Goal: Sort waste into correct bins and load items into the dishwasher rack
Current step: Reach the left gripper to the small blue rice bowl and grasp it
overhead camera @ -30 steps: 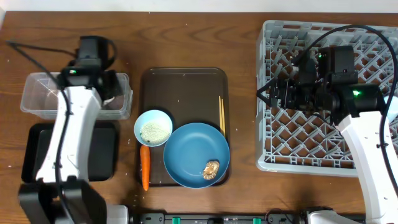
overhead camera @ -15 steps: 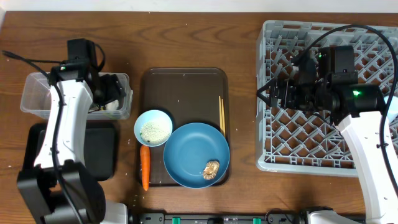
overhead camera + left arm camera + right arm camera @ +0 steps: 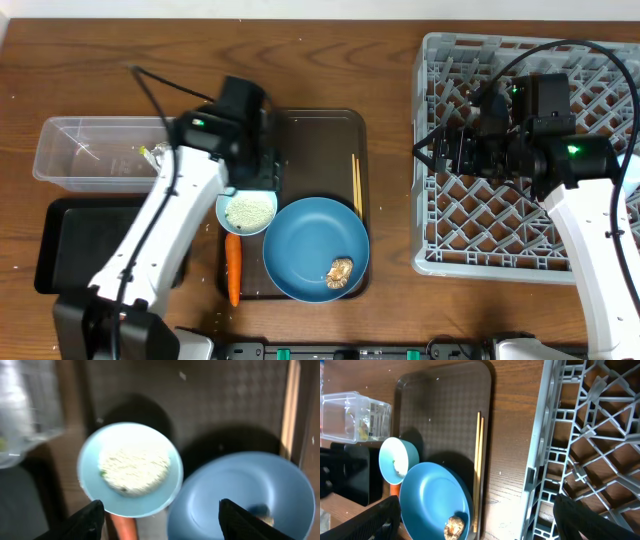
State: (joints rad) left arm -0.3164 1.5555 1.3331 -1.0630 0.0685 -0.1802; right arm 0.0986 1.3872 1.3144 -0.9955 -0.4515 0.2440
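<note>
Rice [image 3: 134, 466], grainy white, in round bowl [image 3: 150, 503]

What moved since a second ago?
The left claw swung right, away from the clear tub, and now hangs open over the small bowl of rice, holding nothing. The right claw stayed open over the dishwasher rack edge. The plate, carrot and chopsticks did not move.

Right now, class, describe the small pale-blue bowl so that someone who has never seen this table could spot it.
Find the dark brown rectangular serving tray in the middle of the wooden table. At its near left edge, beside the big round blue plate, sits the small pale-blue round bowl. Alone among its neighbours, it holds a mound of white rice.
</note>
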